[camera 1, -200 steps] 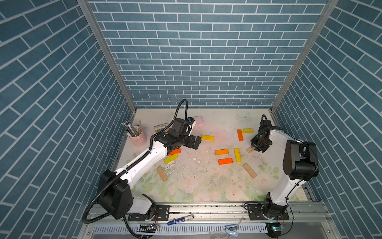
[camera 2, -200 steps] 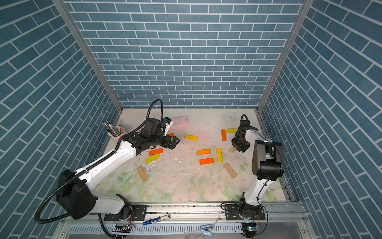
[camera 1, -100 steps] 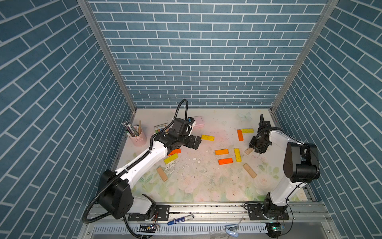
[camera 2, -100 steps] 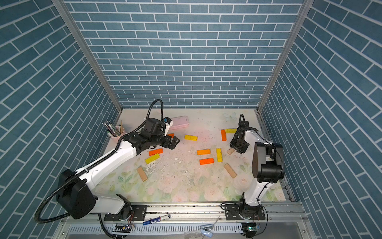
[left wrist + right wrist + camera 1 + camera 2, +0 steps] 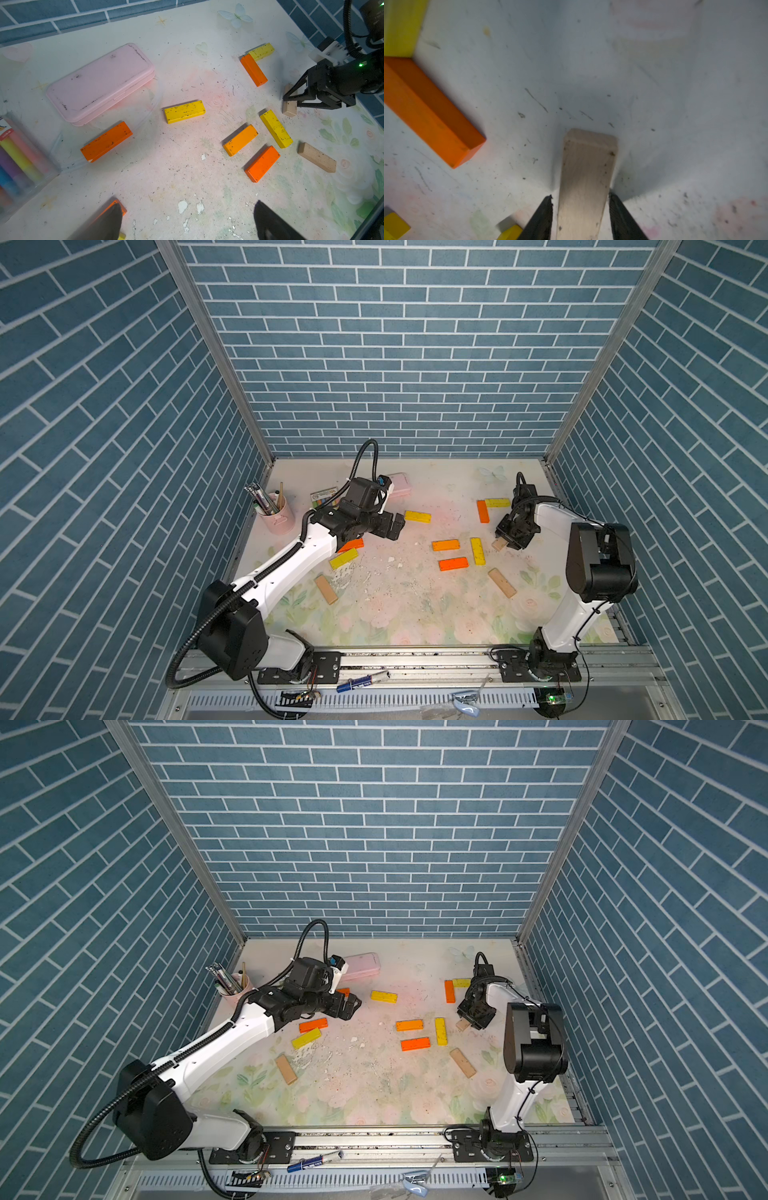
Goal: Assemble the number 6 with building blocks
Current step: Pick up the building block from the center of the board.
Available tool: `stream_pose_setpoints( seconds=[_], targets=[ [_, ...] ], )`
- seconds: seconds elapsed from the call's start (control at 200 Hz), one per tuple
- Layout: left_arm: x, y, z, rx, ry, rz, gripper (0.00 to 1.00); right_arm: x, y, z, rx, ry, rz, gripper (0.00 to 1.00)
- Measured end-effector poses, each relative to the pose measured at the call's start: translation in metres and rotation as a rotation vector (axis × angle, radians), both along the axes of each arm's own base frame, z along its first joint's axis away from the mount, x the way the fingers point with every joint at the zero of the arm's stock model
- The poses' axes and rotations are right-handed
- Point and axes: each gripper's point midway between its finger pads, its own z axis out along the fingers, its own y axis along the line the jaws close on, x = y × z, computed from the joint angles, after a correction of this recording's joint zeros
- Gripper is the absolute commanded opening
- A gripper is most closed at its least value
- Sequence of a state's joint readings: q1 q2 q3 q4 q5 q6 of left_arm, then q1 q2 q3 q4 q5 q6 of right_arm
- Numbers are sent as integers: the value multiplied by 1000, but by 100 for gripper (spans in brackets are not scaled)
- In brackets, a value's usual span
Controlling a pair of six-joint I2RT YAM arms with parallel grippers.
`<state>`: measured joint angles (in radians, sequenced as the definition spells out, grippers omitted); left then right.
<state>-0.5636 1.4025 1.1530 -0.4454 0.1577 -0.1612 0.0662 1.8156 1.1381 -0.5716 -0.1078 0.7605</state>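
Observation:
Orange, yellow and tan building blocks lie scattered flat on the table. At the right side a tan block [image 5: 586, 176] lies between the fingers of my right gripper [image 5: 580, 196], which is open, with a thin gap on one side. In both top views this block [image 5: 498, 544] [image 5: 462, 1025] pokes out under the right gripper [image 5: 510, 537]. An orange block [image 5: 482, 511] and a yellow block [image 5: 497, 502] form a corner behind it. An orange [image 5: 445, 545], a yellow [image 5: 478, 551] and another orange block [image 5: 453, 563] sit mid-table. My left gripper [image 5: 188, 207] hangs wide open and empty above the table at centre left [image 5: 392, 526].
A pink case [image 5: 399, 485], a clear chalk pack [image 5: 324, 497] and a pink cup of pens [image 5: 276, 514] stand at the back left. More blocks lie loose: yellow [image 5: 417, 516], yellow [image 5: 344, 558], tan [image 5: 326, 589], tan [image 5: 502, 594]. Brick walls enclose three sides.
My right gripper has shifted slightly left, and the tan block has shifted and turned a little with it. The left arm has not moved.

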Motion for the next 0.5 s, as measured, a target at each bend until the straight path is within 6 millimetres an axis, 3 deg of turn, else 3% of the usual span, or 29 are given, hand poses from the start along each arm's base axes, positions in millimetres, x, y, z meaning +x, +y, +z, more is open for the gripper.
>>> stream_pose_setpoints(
  seconds=[0.08, 0.195, 0.5],
  targets=[
    [0, 0, 0, 1, 0, 0, 99, 2, 2, -1, -18, 1, 8, 41],
    [0, 1, 0, 3, 1, 2, 99, -1, 0, -2, -51, 13, 26, 25],
    [-1, 1, -1, 6, 4, 2, 99, -7, 9, -2, -66, 17, 214, 23]
  ],
)
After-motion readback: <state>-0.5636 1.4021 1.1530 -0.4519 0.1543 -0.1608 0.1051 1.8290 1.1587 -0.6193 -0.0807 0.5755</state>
